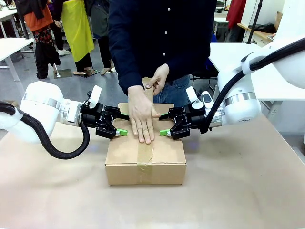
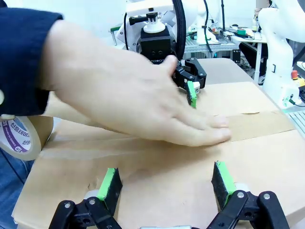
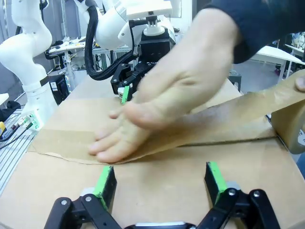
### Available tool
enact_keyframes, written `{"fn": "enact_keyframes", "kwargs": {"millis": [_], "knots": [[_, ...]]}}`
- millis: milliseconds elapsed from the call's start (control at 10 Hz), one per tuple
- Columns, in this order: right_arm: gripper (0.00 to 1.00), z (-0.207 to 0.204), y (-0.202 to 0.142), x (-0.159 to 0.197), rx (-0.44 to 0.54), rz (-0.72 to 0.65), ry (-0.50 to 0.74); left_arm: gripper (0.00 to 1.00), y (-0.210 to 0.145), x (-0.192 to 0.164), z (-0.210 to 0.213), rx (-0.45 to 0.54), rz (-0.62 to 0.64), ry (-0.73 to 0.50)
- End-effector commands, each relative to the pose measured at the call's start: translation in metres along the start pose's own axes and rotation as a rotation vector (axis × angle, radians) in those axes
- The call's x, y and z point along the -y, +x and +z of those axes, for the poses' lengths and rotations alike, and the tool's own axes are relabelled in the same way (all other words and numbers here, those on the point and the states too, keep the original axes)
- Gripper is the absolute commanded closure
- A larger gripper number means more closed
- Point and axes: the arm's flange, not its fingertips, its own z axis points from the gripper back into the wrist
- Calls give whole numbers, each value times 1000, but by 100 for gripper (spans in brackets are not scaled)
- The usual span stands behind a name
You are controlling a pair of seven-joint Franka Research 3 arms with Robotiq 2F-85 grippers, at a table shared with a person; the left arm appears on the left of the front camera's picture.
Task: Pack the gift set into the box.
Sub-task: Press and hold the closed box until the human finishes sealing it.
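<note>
Box (image 1: 145,157) top half hidden under hand (image 1: 142,119); contents unseen

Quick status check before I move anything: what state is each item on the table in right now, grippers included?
box: flaps closed, brown tape being laid along the top seam.
tape strip: stuck down the front and across the top, still attached to the roll.
tape roll: held by the person, off the box.
person's hand: flat on the tape, pressing.
left gripper: jaws open, on the box top.
right gripper: jaws open, on the box top.
</note>
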Motion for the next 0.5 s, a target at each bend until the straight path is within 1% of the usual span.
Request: {"fn": "enact_keyframes", "kwargs": {"millis": [0, 400], "knots": [[0, -1, -2, -1, 6, 13, -11, 0, -2, 1, 0, 7, -23, -4], [0, -1, -2, -1, 6, 13, -11, 0, -2, 1, 0, 7, -23, -4]]}}
